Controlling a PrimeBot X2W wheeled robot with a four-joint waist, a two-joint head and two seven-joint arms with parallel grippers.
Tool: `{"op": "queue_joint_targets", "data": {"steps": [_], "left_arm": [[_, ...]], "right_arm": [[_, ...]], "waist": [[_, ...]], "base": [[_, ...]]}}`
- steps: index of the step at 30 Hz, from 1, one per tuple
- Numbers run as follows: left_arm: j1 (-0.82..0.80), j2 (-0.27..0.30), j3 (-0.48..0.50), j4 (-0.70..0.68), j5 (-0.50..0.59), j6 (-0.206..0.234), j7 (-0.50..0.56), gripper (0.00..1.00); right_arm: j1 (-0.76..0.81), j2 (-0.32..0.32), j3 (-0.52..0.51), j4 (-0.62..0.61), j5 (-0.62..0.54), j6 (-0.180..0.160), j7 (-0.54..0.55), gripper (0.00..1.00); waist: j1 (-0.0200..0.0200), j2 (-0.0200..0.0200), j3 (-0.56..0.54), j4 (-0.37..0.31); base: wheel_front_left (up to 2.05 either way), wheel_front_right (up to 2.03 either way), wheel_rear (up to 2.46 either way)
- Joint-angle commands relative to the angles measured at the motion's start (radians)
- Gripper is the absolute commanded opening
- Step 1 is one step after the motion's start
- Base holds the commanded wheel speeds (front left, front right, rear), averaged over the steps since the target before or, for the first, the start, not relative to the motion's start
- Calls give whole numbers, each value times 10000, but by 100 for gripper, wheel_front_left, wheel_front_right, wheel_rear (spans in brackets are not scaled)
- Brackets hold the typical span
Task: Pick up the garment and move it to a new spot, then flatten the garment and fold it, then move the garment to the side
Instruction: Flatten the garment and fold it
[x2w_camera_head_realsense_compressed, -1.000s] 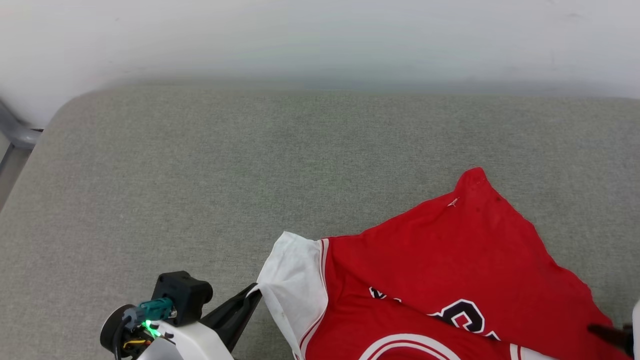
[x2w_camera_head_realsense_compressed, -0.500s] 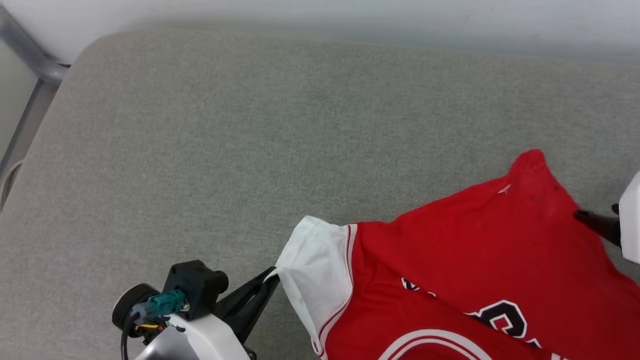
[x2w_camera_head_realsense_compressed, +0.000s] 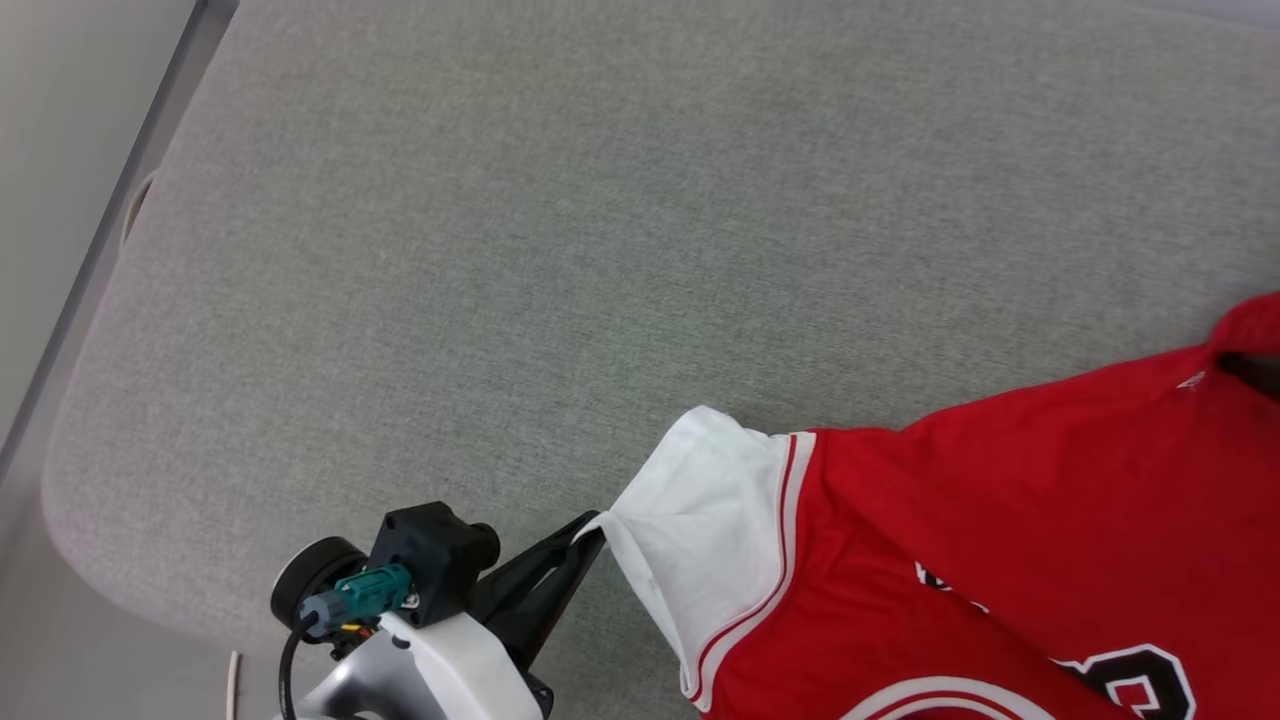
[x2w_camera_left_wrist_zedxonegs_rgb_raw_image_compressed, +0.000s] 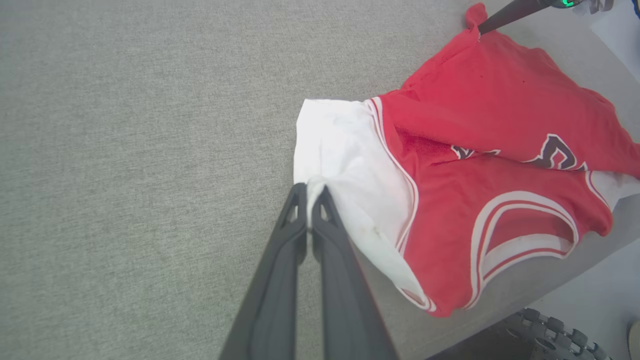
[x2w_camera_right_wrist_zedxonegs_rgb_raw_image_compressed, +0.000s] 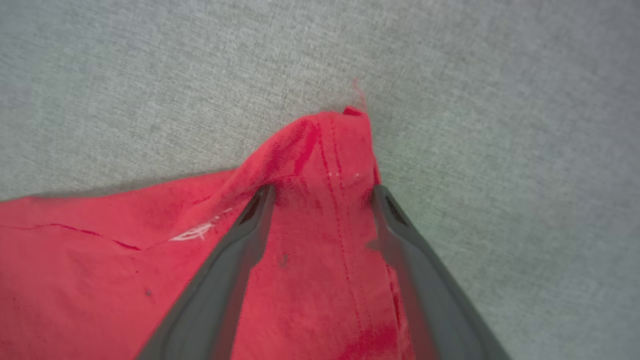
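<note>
The left gripper (x2w_camera_left_wrist_zedxonegs_rgb_raw_image_compressed: 310, 190) stays clamped on the tip of the white sleeve (x2w_camera_left_wrist_zedxonegs_rgb_raw_image_compressed: 345, 165), at the lower centre of the head view. The right gripper (x2w_camera_right_wrist_zedxonegs_rgb_raw_image_compressed: 322, 192), jaws wide, has climbed the edge of the garment (x2w_camera_head_realsense_compressed: 1000, 520) to its red corner (x2w_camera_right_wrist_zedxonegs_rgb_raw_image_compressed: 335, 135), which it straddles without yet pinching. The garment sprawls at the lower right on the grey cushion (x2w_camera_head_realsense_compressed: 500, 250). It looks close to a two-point lift.
</note>
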Motion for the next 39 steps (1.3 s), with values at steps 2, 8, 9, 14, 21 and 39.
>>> {"op": "queue_joint_targets", "data": {"steps": [2, 8, 9, 14, 21, 39], "left_arm": [[-155, -120, -59, 73, -7, -93, -62, 0], [-275, -218, -85, 204, 10, -184, -154, 0], [-294, -226, -87, 219, 12, -207, -160, 0], [-352, -244, -102, 284, 31, -258, -183, 0], [-444, -225, -82, 390, 28, -304, -186, 0], [-656, 375, 698, 342, -53, 36, -415, 0]], "right_arm": [[-139, -93, 119, 366, -146, -8, -56, 100], [-21, -52, 316, 1065, -223, -8, -174, 100], [5, -63, 358, 1141, -223, -8, -198, 100], [70, -37, 423, 1484, -200, -9, -270, 36], [-142, -24, 484, 1722, -246, -9, -1241, 0], [-1253, -445, 1618, 1852, 816, -9, -4756, 0]], "waist": [[-2, 0, 269, 289], [-2, 0, 360, 369], [-2, 0, 377, 371], [-2, 0, 434, 357], [-2, 0, 376, 276], [-2, 0, -1478, -989]], "base": [[0, 0, 0], [0, 0, 0], [0, 0, 0], [0, 0, 0], [0, 0, 0], [0, 0, 0]]}}
